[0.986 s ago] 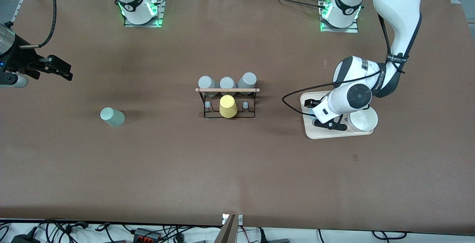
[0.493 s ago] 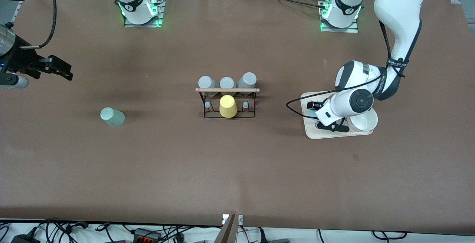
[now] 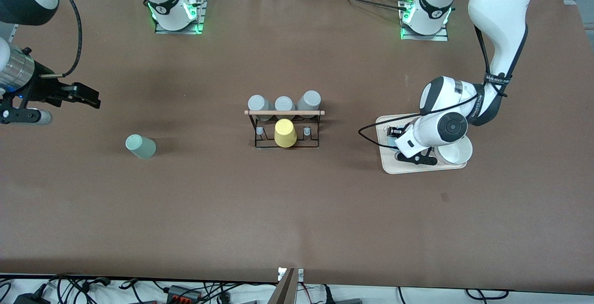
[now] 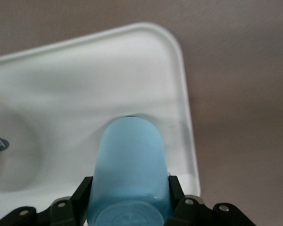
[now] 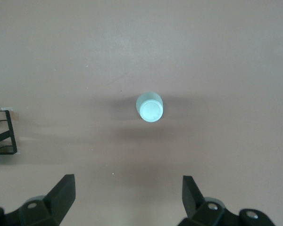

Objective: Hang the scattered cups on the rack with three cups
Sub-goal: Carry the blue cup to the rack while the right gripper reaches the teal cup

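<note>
Right gripper [image 3: 88, 96]: up in the air over bare table at the right arm's end, jaws spread wide, nothing between them. The wrist view shows both black fingers [image 5: 61, 193] apart.

Mint-green cup [image 3: 140, 146]: standing alone on the brown table [image 3: 297, 211], mouth down, flat base up. It sits toward the right arm's end, well apart from the rack and a little nearer the front camera than the right gripper's spot. The right wrist view has it dead centre between the spread fingers, farther off [image 5: 150, 107].

Rack [image 3: 284, 127]: black wire frame in the middle of the table, light wooden rod [image 3: 284, 112] across the top.

Rack contents: three grey cups [image 3: 283, 104] in a row along the side of the rack away from the front camera, bases showing. One yellow cup [image 3: 284, 133] hangs on the camera-facing side at the middle; a short peg shows bare on either side of it.

Tray [image 3: 408, 167]: pale, rounded corners, toward the left arm's end of the table. It carries a white bowl [image 3: 457, 153] and the light blue cup.

Light blue cup [image 4: 129, 174]: on the tray beside the bowl, base turned toward the wrist camera. In the front view it is almost wholly hidden under the arm.

Left gripper [image 3: 404, 144]: down over the tray, jaws closed against the light blue cup, one black finger [image 4: 80, 195] pressed to each side.
</note>
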Controlling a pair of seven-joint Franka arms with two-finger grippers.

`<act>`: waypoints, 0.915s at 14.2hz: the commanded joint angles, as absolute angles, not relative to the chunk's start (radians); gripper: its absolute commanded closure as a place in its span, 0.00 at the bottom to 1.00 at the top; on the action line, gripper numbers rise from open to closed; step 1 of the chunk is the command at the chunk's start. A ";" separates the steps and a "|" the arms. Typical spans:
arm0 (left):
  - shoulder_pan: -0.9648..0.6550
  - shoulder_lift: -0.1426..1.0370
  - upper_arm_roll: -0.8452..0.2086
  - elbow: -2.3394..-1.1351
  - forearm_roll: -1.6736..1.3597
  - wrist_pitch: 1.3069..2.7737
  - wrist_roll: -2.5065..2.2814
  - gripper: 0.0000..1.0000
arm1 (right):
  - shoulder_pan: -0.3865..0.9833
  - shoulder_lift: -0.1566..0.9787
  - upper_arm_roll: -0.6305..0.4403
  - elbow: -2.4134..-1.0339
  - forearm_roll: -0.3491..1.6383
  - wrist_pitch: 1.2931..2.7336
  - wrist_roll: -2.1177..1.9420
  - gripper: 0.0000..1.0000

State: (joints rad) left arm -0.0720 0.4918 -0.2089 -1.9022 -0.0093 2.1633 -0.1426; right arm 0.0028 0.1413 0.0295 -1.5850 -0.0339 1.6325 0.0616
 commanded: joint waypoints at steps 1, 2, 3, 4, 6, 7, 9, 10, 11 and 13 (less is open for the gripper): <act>-0.089 0.443 -0.293 -1.757 -0.014 2.073 -0.169 1.00 | -0.003 0.192 0.031 -1.574 -0.038 1.650 0.040 0.00; -0.116 0.462 -0.307 -1.664 -0.015 2.018 -0.214 1.00 | -0.002 0.202 0.031 -1.574 -0.041 1.661 0.040 0.00; -0.150 0.498 -0.307 -1.560 -0.015 1.966 -0.280 1.00 | 0.005 0.219 0.031 -1.574 -0.057 1.664 0.040 0.00; -0.185 0.523 -0.307 -1.467 -0.017 1.938 -0.331 1.00 | 0.005 0.235 0.031 -1.578 -0.060 1.678 0.041 0.00; -0.234 0.552 -0.308 -1.361 -0.070 1.911 -0.406 1.00 | 0.005 0.256 0.031 -1.614 -0.064 1.738 0.040 0.00; -0.273 0.567 -0.307 -1.330 -0.122 1.916 -0.476 1.00 | -0.001 0.268 0.031 -1.637 -0.064 1.768 0.040 0.00; -0.316 0.639 -0.305 -1.235 -0.135 1.921 -0.608 1.00 | -0.005 0.299 0.029 -1.692 -0.066 1.862 0.038 0.00; -0.337 0.678 -0.302 -1.195 -0.133 1.924 -0.638 1.00 | -0.011 0.317 0.029 -1.718 -0.066 1.909 0.025 0.00; -0.353 0.701 -0.298 -1.174 -0.129 1.922 -0.647 1.00 | -0.020 0.342 0.029 -1.738 -0.066 1.954 0.011 0.00; -0.367 0.701 -0.296 -1.186 -0.120 1.922 -0.649 1.00 | -0.023 0.382 0.028 -1.762 -0.071 2.026 -0.014 0.00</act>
